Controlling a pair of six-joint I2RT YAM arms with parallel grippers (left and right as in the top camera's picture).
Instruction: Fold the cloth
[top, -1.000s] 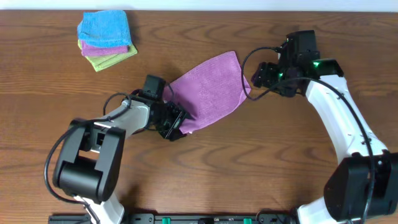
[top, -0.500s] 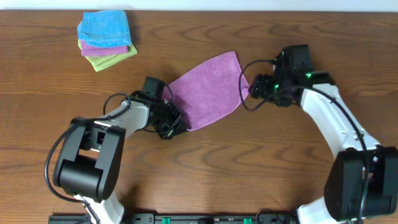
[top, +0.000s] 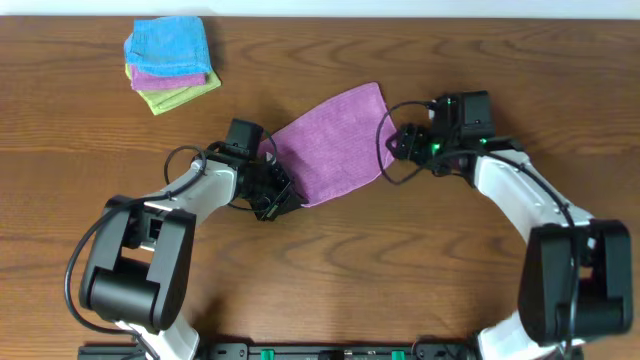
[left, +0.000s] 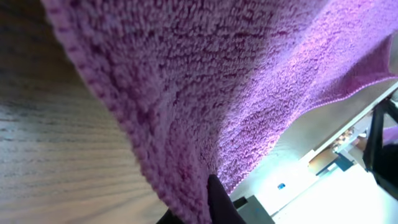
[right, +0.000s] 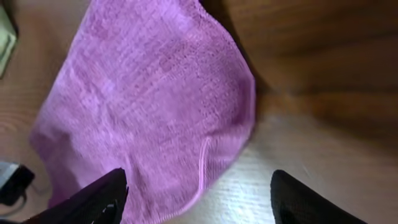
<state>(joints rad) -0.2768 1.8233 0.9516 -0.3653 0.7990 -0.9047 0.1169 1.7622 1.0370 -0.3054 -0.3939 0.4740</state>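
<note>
Our left hand (top: 278, 197) pinches the near corner of the cloth (top: 335, 140) at the middle of the desk (top: 330, 270); our right hand (top: 398, 143) hangs spread wide over its right side.

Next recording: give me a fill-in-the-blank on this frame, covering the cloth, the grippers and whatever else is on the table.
1. The cloth lying between the two arms is ____ in colour.
2. The left gripper is shut on one corner of it, while the right gripper at the opposite edge is ____.
3. The stack of folded cloths in the far left corner has a ____ one on top.
4. The table has a ____ surface.

Missing words: purple; open; blue; wooden
</note>
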